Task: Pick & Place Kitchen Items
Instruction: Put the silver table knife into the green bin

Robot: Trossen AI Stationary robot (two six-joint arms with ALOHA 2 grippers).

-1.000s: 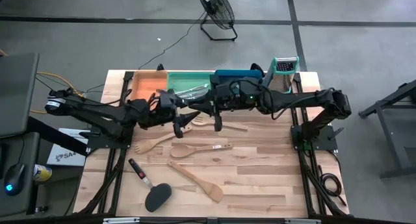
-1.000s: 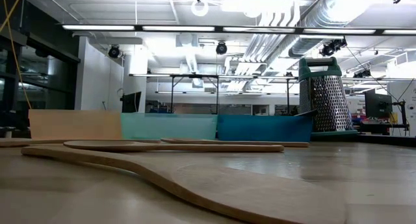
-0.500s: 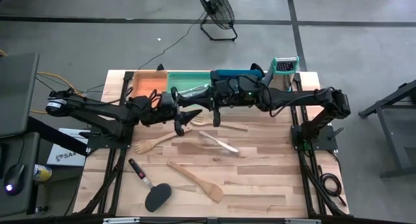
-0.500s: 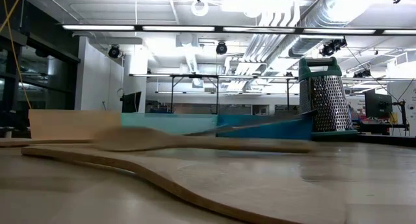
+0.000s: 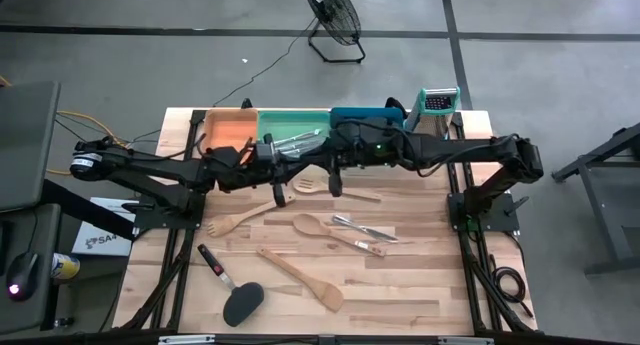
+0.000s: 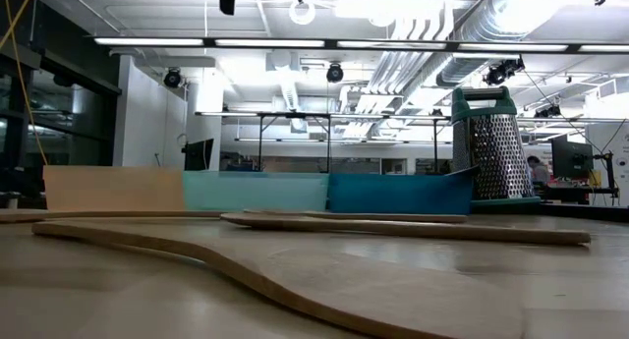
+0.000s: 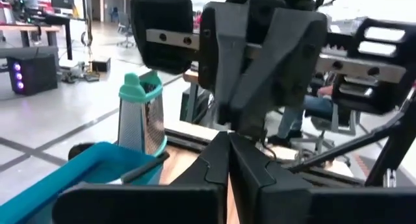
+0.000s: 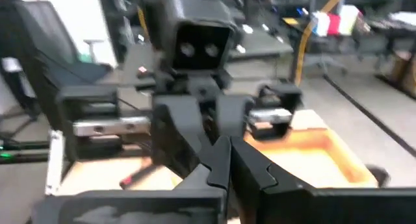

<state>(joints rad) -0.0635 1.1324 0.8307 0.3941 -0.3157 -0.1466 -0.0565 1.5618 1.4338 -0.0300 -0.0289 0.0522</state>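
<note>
Both grippers hover shut and empty above the middle of the table, in front of the trays: my left gripper (image 5: 279, 197) (image 7: 227, 152) and my right gripper (image 5: 336, 190) (image 8: 227, 154). Nearer the front edge, a wooden spoon (image 5: 335, 235) (image 6: 393, 226) lies flat on the table with its bowl toward the left. Slim silver cutlery (image 5: 366, 228) lies alongside its handle. A wooden fork (image 5: 236, 220), a wooden spatula (image 5: 302, 278) (image 6: 295, 280) and a black turner (image 5: 233, 293) also lie flat. More wooden utensils (image 5: 345, 190) rest under the grippers.
Orange (image 5: 228, 128), green (image 5: 295, 125) and blue (image 5: 365, 116) trays line the far edge; the green one holds silver cutlery. A steel box grater (image 5: 436, 110) (image 6: 486, 147) with a teal top stands at the far right. Bare wood shows at the near right.
My left gripper has shut. Silver cutlery has come down onto the table beside the wooden spoon. The spoon has slid toward the table's right edge and turned, so its handle now points toward the near right.
</note>
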